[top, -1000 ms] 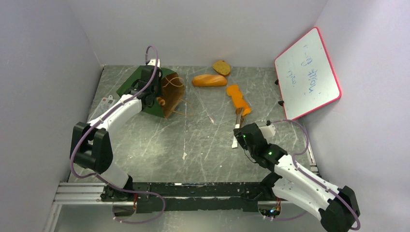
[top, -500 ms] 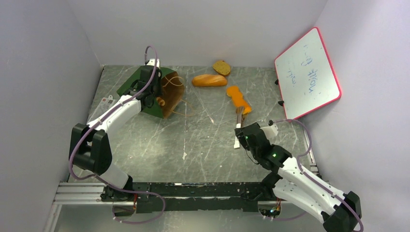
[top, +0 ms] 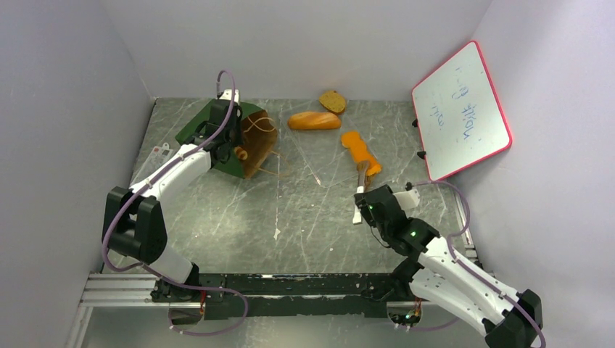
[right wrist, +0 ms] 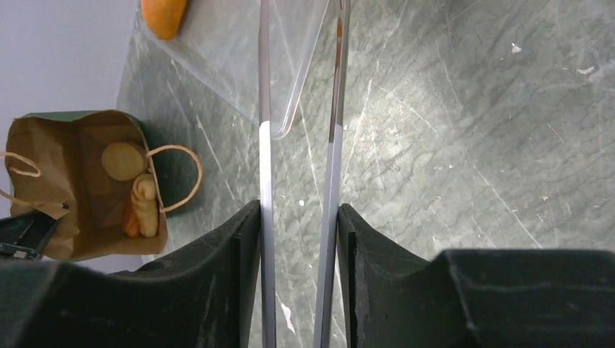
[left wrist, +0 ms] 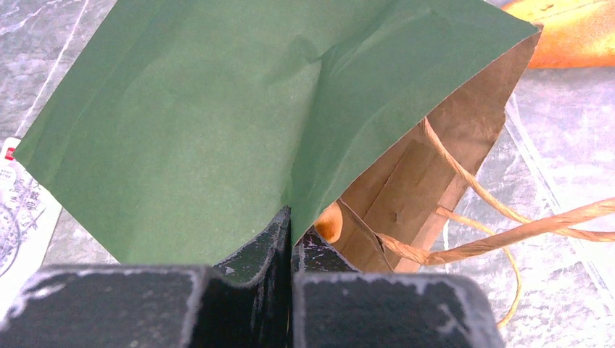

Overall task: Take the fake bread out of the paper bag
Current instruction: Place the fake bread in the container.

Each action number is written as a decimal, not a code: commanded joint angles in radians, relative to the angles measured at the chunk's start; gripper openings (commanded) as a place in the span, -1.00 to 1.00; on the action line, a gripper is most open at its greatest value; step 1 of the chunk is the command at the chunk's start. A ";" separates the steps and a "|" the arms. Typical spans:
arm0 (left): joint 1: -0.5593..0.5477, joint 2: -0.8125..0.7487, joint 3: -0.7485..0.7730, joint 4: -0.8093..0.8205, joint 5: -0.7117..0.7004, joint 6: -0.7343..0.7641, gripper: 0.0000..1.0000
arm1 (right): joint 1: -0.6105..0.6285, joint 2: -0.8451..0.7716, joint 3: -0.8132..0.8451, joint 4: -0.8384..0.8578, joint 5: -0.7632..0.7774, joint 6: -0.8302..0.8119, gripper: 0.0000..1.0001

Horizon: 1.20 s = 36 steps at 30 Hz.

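Note:
The dark green paper bag (top: 217, 134) lies tipped at the back left, its brown mouth facing right. My left gripper (top: 228, 150) is shut on the bag's upper wall edge (left wrist: 217, 109); an orange bread (left wrist: 330, 221) peeks out inside. In the right wrist view the bag (right wrist: 80, 181) holds a round bun (right wrist: 123, 160) and a croissant (right wrist: 147, 206). Outside lie the oblong loaf (top: 313, 120), the speckled slice (top: 333, 101) and the long flat orange piece (top: 360, 151). My right gripper (top: 360, 196) holds silver tweezers (right wrist: 265, 145), whose tips point at the orange piece.
A pink-framed whiteboard (top: 462, 109) leans on the right wall. A clear plastic sheet (top: 312, 163) lies mid-table, under the tweezers' tips. The bag's cord handles (top: 272, 156) trail right of its mouth. A white card (top: 156, 156) lies by the left wall.
My right arm has shifted slightly toward the near right with the tweezers. The left gripper and the bag have not moved.

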 commanded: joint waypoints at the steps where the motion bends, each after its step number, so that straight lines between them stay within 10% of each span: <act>1: -0.007 -0.032 -0.003 0.043 0.022 -0.007 -0.86 | 0.007 -0.020 0.022 0.002 0.049 0.019 -0.13; 22: -0.007 -0.048 -0.018 0.039 0.019 -0.003 -0.86 | -0.177 0.184 0.003 0.328 -0.092 -0.149 -0.16; 36: -0.007 -0.019 -0.005 0.045 0.032 -0.005 -0.86 | -0.191 0.068 -0.047 0.225 -0.135 -0.126 -0.04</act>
